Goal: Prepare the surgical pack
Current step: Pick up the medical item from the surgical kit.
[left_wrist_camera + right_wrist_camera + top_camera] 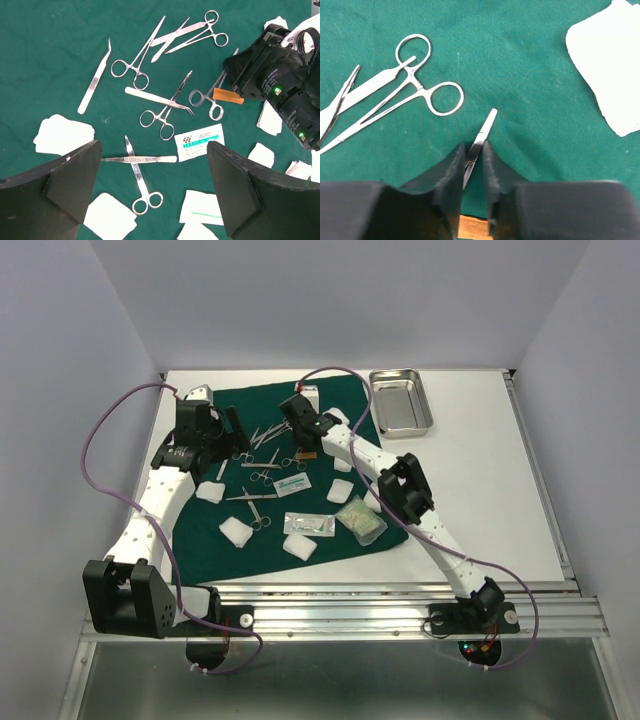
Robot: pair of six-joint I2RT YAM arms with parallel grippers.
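Pinching a steel instrument [485, 127] between my right jaws; ringed forceps [417, 85] lie ahead-left; my left jaws gape wide.

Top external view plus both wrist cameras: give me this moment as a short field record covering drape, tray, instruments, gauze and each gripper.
drape: dark green, spread flat
tray: steel, empty, off the drape beyond its far right corner
instruments: scissors and forceps loose on the drape, none in the tray
gauze pads: white squares scattered over the drape
left gripper: open above the instruments, holding nothing
right gripper: low over the drape, pinched on a slim steel instrument
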